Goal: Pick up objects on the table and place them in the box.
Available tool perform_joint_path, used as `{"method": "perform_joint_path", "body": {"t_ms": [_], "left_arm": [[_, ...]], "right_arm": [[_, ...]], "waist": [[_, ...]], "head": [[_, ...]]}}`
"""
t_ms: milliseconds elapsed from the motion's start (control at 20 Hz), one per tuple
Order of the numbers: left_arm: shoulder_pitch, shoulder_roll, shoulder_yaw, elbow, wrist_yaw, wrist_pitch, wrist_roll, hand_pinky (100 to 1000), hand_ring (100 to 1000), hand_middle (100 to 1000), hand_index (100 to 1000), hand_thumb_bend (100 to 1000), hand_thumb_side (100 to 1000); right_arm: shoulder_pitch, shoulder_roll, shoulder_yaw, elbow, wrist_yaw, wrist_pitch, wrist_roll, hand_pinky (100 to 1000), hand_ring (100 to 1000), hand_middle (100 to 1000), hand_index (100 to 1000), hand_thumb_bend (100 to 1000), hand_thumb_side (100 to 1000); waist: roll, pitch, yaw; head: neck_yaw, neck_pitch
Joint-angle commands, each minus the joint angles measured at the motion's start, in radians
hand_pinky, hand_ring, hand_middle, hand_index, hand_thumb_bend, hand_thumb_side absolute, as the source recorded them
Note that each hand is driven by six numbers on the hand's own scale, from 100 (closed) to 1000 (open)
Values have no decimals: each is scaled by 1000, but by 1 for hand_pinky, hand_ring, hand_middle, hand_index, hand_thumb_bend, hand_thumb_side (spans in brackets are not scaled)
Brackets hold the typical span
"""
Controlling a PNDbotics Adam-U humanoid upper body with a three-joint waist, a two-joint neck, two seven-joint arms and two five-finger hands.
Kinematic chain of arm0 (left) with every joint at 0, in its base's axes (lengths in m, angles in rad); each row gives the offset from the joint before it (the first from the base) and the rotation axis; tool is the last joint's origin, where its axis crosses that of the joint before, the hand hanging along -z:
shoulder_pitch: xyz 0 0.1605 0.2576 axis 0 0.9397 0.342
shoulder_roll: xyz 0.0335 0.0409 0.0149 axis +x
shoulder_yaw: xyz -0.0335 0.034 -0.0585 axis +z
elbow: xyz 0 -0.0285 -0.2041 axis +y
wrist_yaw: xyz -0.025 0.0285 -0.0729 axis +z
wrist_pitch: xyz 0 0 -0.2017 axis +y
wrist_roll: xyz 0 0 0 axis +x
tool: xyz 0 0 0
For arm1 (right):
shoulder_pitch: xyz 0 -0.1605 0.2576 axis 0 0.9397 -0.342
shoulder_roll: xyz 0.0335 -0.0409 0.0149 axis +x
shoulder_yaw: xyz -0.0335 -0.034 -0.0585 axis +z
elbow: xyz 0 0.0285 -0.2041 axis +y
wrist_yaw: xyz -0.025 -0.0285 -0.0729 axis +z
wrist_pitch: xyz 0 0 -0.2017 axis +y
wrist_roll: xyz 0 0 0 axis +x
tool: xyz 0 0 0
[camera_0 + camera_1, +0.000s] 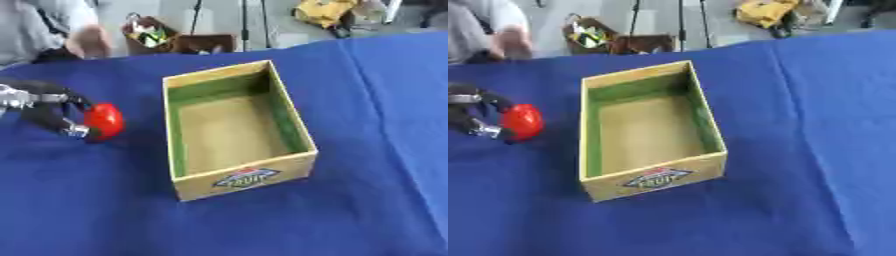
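Cloth (367,125) blue w/ box (242,183); left hand (48,107) fingers grip red object (103,121).

The box (238,131) stands open on the desk (367,150), near its middle. To its left, apart from it, my left hand (48,111) holds a round object (103,121) just above the desk. Behind the desk, on the floor, stands a basket (150,35).
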Motion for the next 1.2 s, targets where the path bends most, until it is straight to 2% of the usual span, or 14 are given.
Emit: {"method": "perform_joint_path", "body": {"t_ms": [50, 300, 450, 650, 700, 850, 900, 950, 1200], "left_arm": [[-25, 20, 16, -25, -14, 6, 0, 601, 819, 861, 1000, 521, 871], [-27, 18, 22, -38, -31, 20, 0, 598, 819, 862, 1000, 513, 867], [-30, 19, 29, -50, -48, 29, 0, 623, 845, 906, 1000, 535, 862], [-39, 14, 37, -64, -97, 48, 5, 668, 891, 993, 1000, 676, 866], [-43, 10, 39, -63, -111, 52, 12, 667, 891, 1000, 1000, 681, 870], [-48, 3, 39, -53, -133, 54, 29, 667, 891, 1000, 1000, 681, 870], [-53, 0, 42, -49, -138, 58, 38, 624, 853, 954, 1000, 669, 879], [-65, -12, 49, -34, -151, 73, 62, 618, 850, 949, 1000, 667, 877], [-114, -56, 61, 94, -234, 118, 151, 607, 842, 934, 1000, 635, 875]], "right_arm": [[-10, -18, -8, -16, -3, 0, 0, 724, 720, 600, 747, 100, 827], [-10, -18, -7, -16, -3, 0, 0, 724, 720, 600, 747, 100, 828], [-10, -18, -8, -16, -3, 0, 1, 724, 720, 600, 747, 100, 828], [-9, -18, -7, -16, -3, 1, 2, 724, 720, 600, 745, 100, 829], [-10, -18, -7, -16, -3, 1, 2, 724, 720, 600, 745, 100, 829], [-10, -18, -6, -16, -3, 1, 3, 724, 720, 600, 745, 100, 829], [-9, -17, -6, -16, -3, 1, 3, 724, 720, 600, 744, 100, 829], [-9, -17, -6, -16, -4, 2, 4, 725, 720, 599, 744, 100, 829], [-8, -18, -4, -16, -3, 3, 7, 725, 721, 599, 744, 100, 831]], "waist": [[-4, -20, 3], [-5, -19, 4], [-5, -19, 4], [-5, -18, 1], [-5, -18, 1], [-5, -18, 0], [-5, -17, -1], [-4, -17, -3], [-1, -14, -10]], "head": [[3, -5], [3, -1], [4, 1], [6, 0], [7, 0], [8, 0], [9, 1], [10, 1], [17, 0]]}}
